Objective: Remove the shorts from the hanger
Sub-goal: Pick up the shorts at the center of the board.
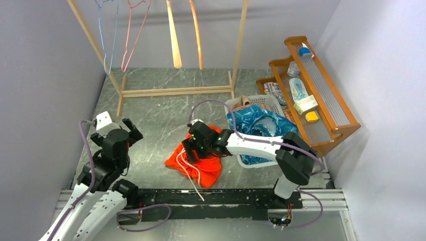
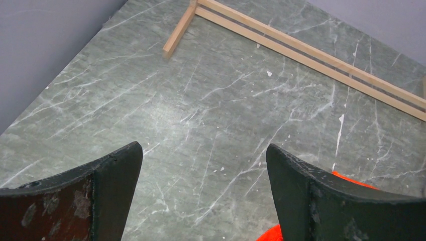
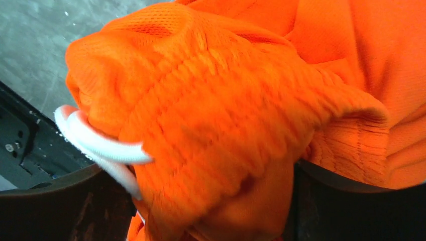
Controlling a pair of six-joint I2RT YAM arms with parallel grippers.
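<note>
Bunched orange shorts (image 3: 216, 100) fill the right claw (image 3: 211, 175), whose jaws stand apart around this light, floppy mesh heaped on the tabletop (image 1: 150, 125), off the hangers (image 1: 174, 50); the ribbed waistband (image 3: 346, 150) by the white cord (image 3: 95, 140) looks the surest hold, while the left claw (image 2: 203, 165) gapes empty.

The orange shorts (image 3: 216, 125) fill my right wrist view, blurred, and bury the gap of my right pincer (image 3: 211, 201), whose fingertips the bottom edge cuts off. From above, that pincer covers their middle. The wooden hangers (image 1: 174, 45) run off the top edge; the shelf (image 1: 337, 133) holds things too small to name.
</note>
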